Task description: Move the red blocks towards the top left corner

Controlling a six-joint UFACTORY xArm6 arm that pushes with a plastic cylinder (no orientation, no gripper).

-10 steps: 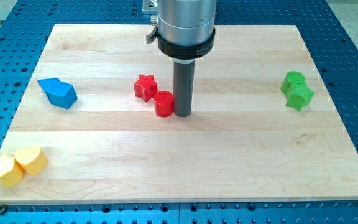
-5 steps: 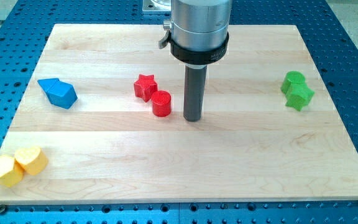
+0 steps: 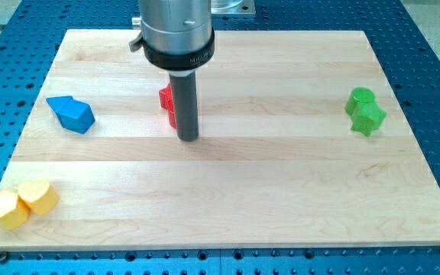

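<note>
Currently my tip (image 3: 188,139) stands on the pale wooden board (image 3: 281,191) directly in front of the red blocks (image 3: 166,101), which the rod largely hides.

No jaws exist on this rod, so it grips nothing; whether it touches the red blocks cannot be told. Red pieces show only as slivers at the rod's left, above board centre; their count and shapes are unclear. Counted elsewhere: two blue blocks (image 3: 71,113) touching at left, two yellow blocks (image 3: 21,202) touching at bottom left, two green blocks (image 3: 365,111) touching at right.

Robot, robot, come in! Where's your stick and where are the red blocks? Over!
My tip down on the board, just right of the red blocks. Rod hides most of them. Nothing blocking toward top left.
</note>
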